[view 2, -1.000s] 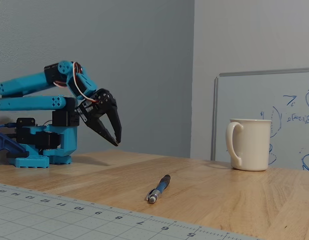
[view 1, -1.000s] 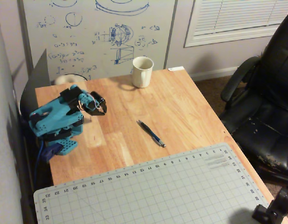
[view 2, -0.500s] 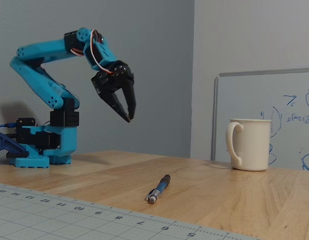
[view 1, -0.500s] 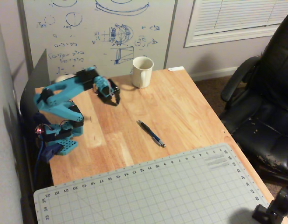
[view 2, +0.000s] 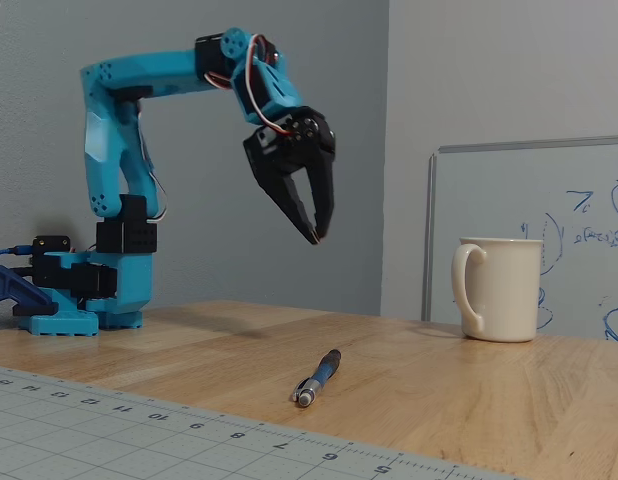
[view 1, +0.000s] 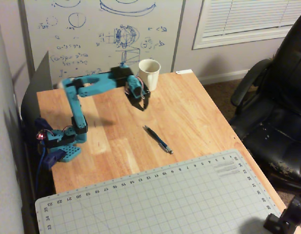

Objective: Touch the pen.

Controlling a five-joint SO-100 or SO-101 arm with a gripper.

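Wooden butcher-block tabletop [view 1: 189, 105], light oak, with a grey gridded cutting mat [view 1: 165, 200] covering its near end in the overhead view. Whiteboard [view 1: 102, 34] with blue sketches leans against the wall behind the table; window blinds [view 1: 248, 17] and a black office chair [view 1: 274, 107] off to the right. Cream mug [view 2: 499, 290] sits just beyond the gripper [view 1: 142, 106] in the overhead view, to its right and lower in the fixed view; interior looks empty, though the overhead angle only shows part of it. Blue arm [view 2: 139, 130] is raised, black gripper [view 2: 315, 236] hanging mid-air, tips down, jaws nearly closed, holding nothing. Pen [view 2: 319, 377] lies flat on bare wood, below the gripper and well apart from it, metal tip toward the mat, between gripper and mat [view 2: 139, 430].
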